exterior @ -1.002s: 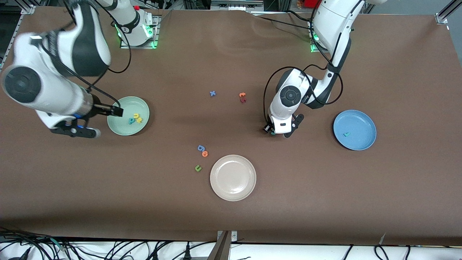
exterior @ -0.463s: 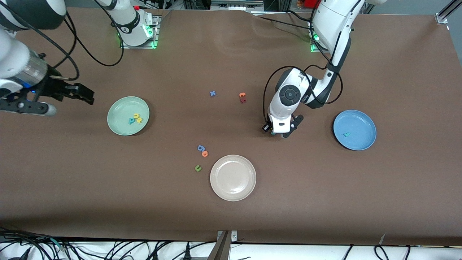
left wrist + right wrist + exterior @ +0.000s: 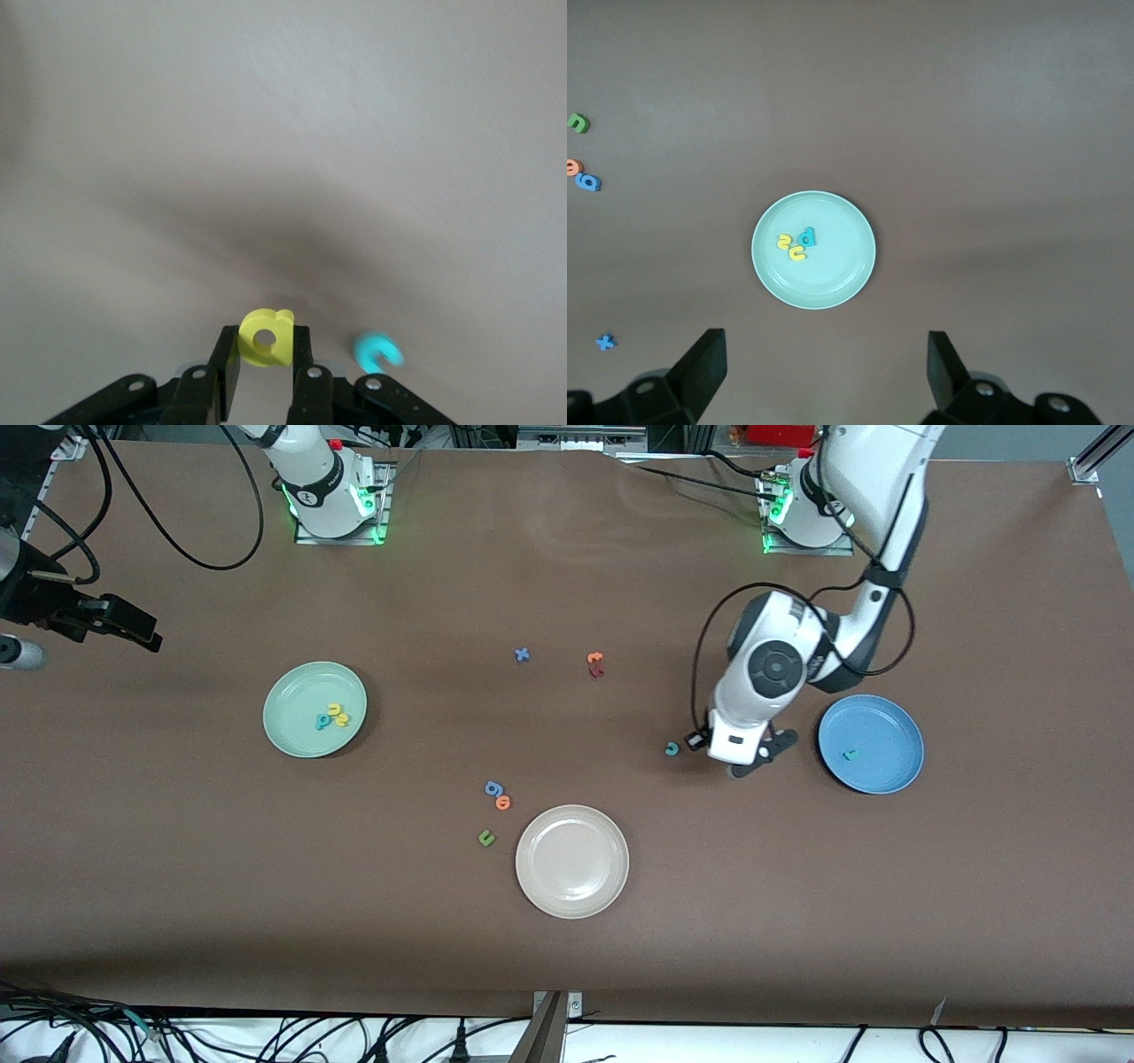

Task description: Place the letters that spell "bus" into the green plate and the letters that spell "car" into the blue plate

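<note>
Three small letters, a teal one and two yellow ones (image 3: 331,715), lie together in the green plate (image 3: 292,691) toward the right arm's end of the tabletop (image 3: 797,921). The blue plate (image 3: 895,726) holds a teal letter r (image 3: 850,755). The left pincer (image 3: 265,382) is clamped on a yellow letter a (image 3: 266,337) above the tabletop, between the blue plate and a teal letter c (image 3: 671,749) lying beside it. The right pincer (image 3: 824,367) hangs with its fingers wide apart, high over the tabletop at its own end near the green plate.
</note>
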Tool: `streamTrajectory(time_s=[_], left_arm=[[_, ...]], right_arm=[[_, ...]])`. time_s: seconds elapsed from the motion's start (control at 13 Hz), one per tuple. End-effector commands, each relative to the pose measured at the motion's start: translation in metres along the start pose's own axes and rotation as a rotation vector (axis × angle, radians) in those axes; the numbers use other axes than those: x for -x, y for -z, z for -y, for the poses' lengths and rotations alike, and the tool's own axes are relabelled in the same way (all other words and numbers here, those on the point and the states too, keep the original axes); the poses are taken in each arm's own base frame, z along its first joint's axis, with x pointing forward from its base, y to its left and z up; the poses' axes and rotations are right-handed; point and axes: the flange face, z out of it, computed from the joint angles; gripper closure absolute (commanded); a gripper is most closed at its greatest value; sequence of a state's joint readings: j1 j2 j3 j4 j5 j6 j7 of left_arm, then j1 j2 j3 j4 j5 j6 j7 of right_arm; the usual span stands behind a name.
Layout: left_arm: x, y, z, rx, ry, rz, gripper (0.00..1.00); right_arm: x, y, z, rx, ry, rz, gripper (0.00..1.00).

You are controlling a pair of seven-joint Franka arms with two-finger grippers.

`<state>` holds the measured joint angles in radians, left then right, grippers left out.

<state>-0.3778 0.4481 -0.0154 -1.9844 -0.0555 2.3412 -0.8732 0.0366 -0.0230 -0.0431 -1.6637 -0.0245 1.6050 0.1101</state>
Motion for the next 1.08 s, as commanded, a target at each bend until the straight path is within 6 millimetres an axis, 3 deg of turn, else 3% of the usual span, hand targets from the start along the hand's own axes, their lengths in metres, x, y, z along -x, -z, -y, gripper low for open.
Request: streamTrajectory(time_s=[0.0,0.23,0.46,0.69,1.0], left_arm=[[-0.039,0.011,0.057,-0.022,-0.183,-0.011,0.91],[-0.091,0.023,0.121,-0.007,-0.386,-0.015,0.91],[-0.120,0.025,0.163,0.000,-0.569,-0.013,0.88],[-0.135,0.017,0.189,0.000,-0.678,0.001,0.80],[-0.131,0.001,0.195,-0.005,-0.701,0.034,0.60]], right_arm=[[0.008,0.009,0.006,0.002,0.020,-0.033,0.00],[0.006,0.002,0.014,0.004,0.032,0.003,0.00],[0.006,0.005,0.026,-0.004,0.050,-0.018,0.00],[0.006,0.004,0.026,-0.004,0.049,-0.017,0.00],[0.006,0.004,0.026,-0.004,0.049,-0.015,0.00]])
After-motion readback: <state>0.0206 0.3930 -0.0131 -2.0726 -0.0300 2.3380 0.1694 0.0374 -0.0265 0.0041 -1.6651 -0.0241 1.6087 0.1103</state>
